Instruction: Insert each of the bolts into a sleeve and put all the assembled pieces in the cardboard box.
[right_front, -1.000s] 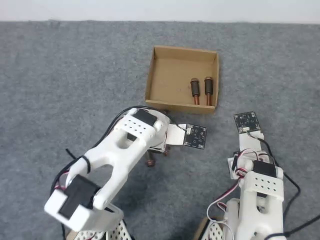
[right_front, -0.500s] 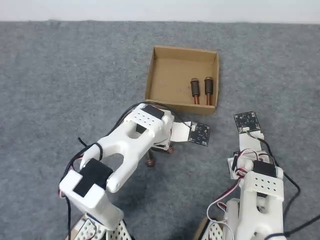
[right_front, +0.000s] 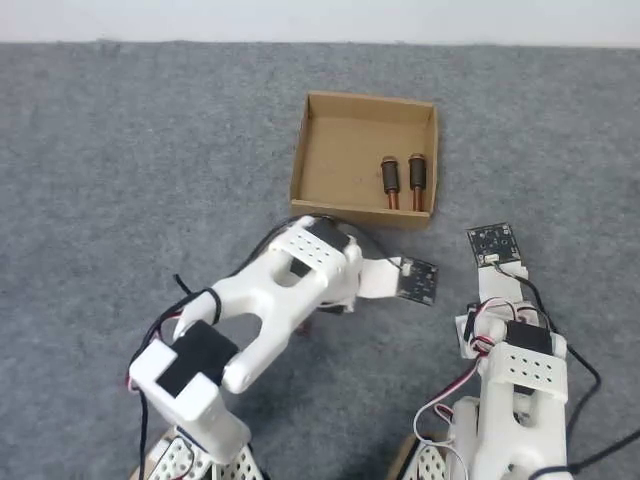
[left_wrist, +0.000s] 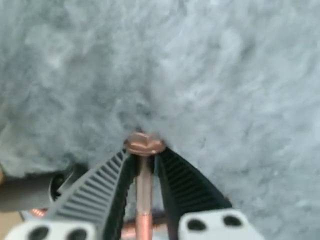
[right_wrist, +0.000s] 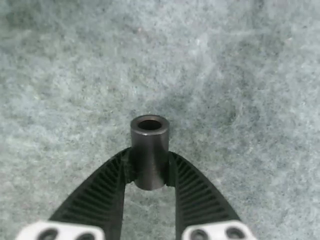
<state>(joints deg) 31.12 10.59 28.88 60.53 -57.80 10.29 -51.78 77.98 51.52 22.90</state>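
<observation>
1. L gripper (left_wrist: 144, 159): jaws nearly closed, ribbed pads clamped on the shank of a copper bolt (left_wrist: 144, 144). Hex head sits just past the tips, over grey carpet (left_wrist: 225, 75).
2. R gripper (right_wrist: 149, 167): jaws apart only as wide as the black sleeve (right_wrist: 149, 145) they grip by its lower half. Open bore end points away from the wrist.
3. High view: L arm (right_front: 290, 285) is near the cardboard box (right_front: 300, 165), on its near side. R arm (right_front: 515, 375) is further off, toward the near-right.
4. In the box, by the right wall: left assembled piece (right_front: 390, 178) and right assembled piece (right_front: 417, 175), side by side. Each has a dark sleeve with copper shank showing.
</observation>
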